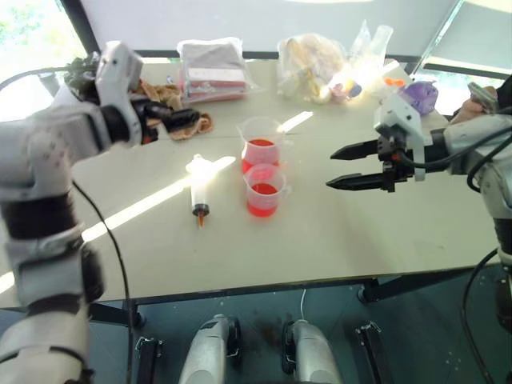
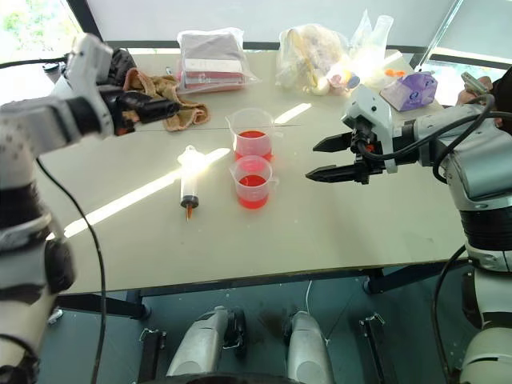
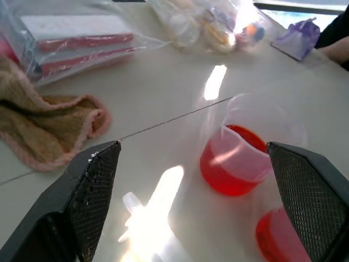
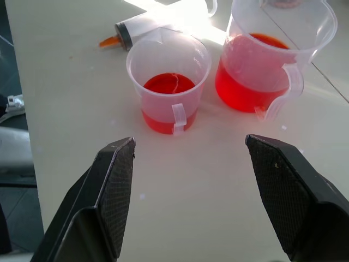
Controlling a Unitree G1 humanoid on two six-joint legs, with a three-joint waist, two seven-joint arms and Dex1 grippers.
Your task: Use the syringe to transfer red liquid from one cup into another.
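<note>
right now the syringe [image 1: 198,190] lies flat on the pale table [image 1: 336,240], untouched, its orange tip pointing toward the near edge and its white plunger end caught in a bright streak of sunlight. just beside it, on the robot's right, stand the two cups: the larger cup [image 1: 262,143] farther back and the smaller cup [image 1: 265,190] in front of it, touching or very nearly so. both hold red liquid [image 4: 168,84], the larger one roughly a third full, the smaller one with a shallower layer at the bottom. the left gripper [image 1: 190,118] hangs above the table behind and to the left of the syringe, well clear of it, its black fingers spread wide and holding nothing; the left wrist view looks between those fingers [image 3: 90,191] at the larger cup and the plunger end. the right gripper [image 1: 341,167] hovers to the right of the cups, pointing at them, its jaws also spread apart and empty. a tan cloth [image 2: 172,100] lies near the left gripper, and plastic bags [image 1: 212,68] sit along the far edge with a purple object [image 2: 412,90].
</note>
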